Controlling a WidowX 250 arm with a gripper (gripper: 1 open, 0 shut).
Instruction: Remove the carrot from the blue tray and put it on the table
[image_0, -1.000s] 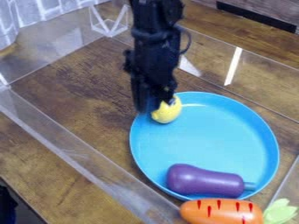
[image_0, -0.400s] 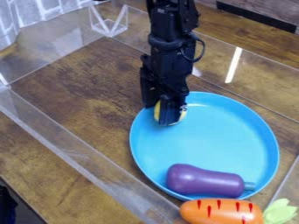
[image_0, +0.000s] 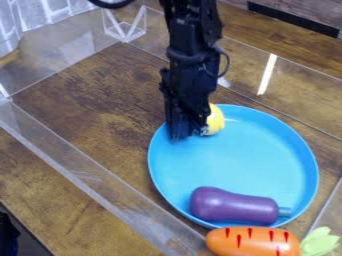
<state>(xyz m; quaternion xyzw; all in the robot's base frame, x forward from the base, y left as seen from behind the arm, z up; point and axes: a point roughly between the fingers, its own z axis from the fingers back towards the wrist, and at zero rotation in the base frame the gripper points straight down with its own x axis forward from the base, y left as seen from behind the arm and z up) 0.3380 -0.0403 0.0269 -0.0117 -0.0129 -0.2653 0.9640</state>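
So the carrot (image_0: 253, 241) is lying on the table (image_0: 94, 90) just past the blue tray (image_0: 261, 160) rim at about 6 o'clock. The gripper (image_0: 189, 127) points down at the tray's 10 o'clock edge, against the yellow ball (image_0: 211, 122). Can't tell how wide the fingers are. The eggplant (image_0: 234, 206) sits inside near 6.

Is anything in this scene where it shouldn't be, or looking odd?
Yes. The carrot lies on the table just outside the blue tray, while the gripper is down at the yellow ball on the tray instead. The eggplant sits undisturbed.
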